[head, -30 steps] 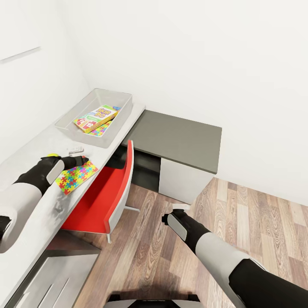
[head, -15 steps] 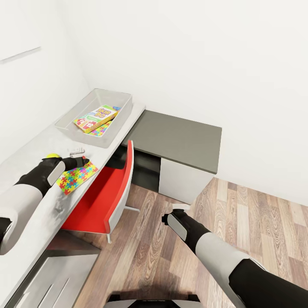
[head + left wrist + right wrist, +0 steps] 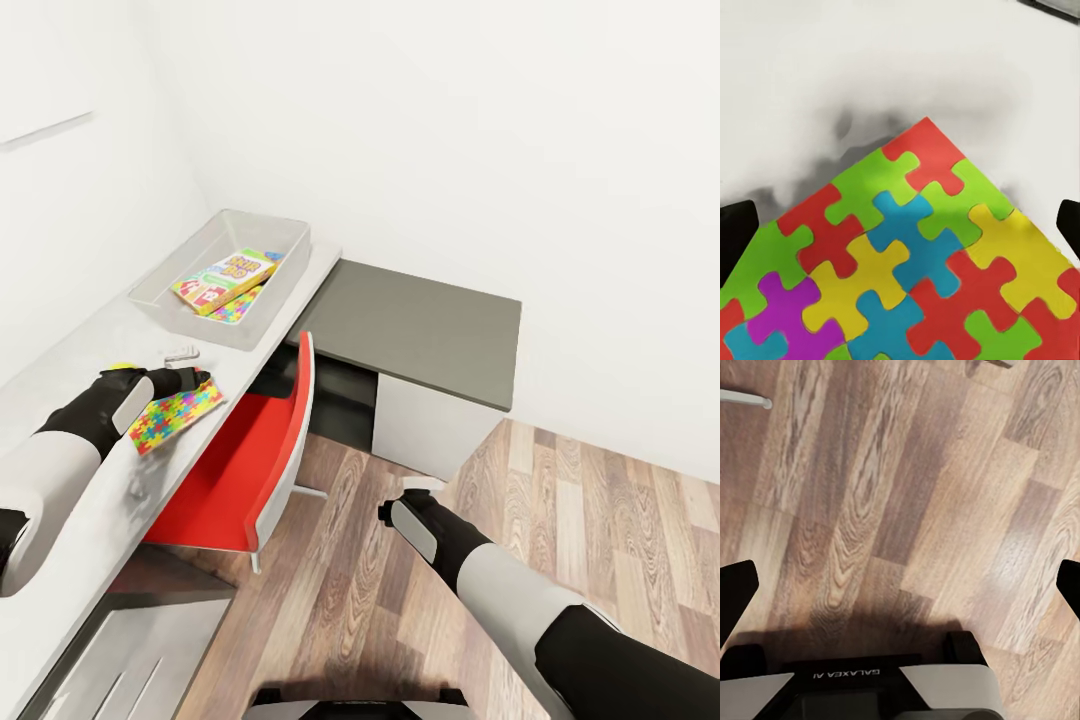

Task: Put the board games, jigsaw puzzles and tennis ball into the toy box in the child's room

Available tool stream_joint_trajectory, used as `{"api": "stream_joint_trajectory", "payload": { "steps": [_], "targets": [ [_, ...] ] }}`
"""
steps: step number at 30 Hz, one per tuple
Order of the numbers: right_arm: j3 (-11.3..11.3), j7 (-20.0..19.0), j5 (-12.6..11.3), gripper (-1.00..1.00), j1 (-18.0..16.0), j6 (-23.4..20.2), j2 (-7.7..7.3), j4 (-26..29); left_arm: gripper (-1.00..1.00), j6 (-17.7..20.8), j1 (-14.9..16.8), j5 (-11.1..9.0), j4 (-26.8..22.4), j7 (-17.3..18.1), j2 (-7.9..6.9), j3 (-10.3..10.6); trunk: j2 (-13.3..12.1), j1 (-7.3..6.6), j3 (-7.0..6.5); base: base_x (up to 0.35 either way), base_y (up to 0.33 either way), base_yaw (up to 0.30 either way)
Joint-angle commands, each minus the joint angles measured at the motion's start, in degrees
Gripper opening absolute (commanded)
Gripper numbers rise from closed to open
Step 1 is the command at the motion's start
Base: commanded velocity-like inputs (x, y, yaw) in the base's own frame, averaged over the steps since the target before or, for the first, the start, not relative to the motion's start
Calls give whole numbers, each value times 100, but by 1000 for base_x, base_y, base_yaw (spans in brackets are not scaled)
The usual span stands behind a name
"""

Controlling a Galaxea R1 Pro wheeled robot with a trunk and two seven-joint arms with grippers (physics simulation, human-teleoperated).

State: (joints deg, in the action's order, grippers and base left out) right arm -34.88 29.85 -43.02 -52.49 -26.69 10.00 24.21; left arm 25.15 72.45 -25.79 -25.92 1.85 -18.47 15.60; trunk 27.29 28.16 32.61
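The left tool reaches out over the light-grey counter, its dark fingertips at the far corner of a jigsaw puzzle that lies flat near the counter's front edge. In the left wrist view the puzzle spreads beneath the camera, and the two black finger tips sit far out at either side of the picture, so the left tool is spread wide with nothing clamped between them (whether they touch the puzzle I cannot tell). A sliver of the yellow-green tennis ball peeks out just behind the left forearm. A small white object lies on the counter just beyond the tool; what it is, I cannot make out.

Farther along the counter, toward the corner, stands the toy box, a shallow pale bin. Inside it lies a board game printed white, yellow and red, resting partly over a second jigsaw puzzle whose coloured edge shows beside it. To the right of the bin the counter steps down to its dark-grey section.

A red chair is pushed in against the counter, below the left arm.

The right tool hangs well apart from the counter, over the wooden floor. In the right wrist view its two black tips stand at opposite sides with bare floorboards between them: it is spread wide and carries nothing.
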Motion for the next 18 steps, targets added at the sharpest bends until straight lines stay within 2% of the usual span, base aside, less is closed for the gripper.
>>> {"api": "stream_joint_trajectory", "payload": {
  "steps": [1,6,18],
  "targets": [
    [-54,39,-31,100,-7,-19,0,3,100,21,-2,-46,101,8,-7,31,5,5,8,97,53,0],
    [-109,39,-31,100,-7,-20,0,4,100,17,-3,-49,103,8,-7,31,5,5,8,104,57,0],
    [-115,39,-31,100,-7,-20,0,5,100,20,-22,-55,98,8,-7,31,5,5,8,8,4,0]
  ]
}}
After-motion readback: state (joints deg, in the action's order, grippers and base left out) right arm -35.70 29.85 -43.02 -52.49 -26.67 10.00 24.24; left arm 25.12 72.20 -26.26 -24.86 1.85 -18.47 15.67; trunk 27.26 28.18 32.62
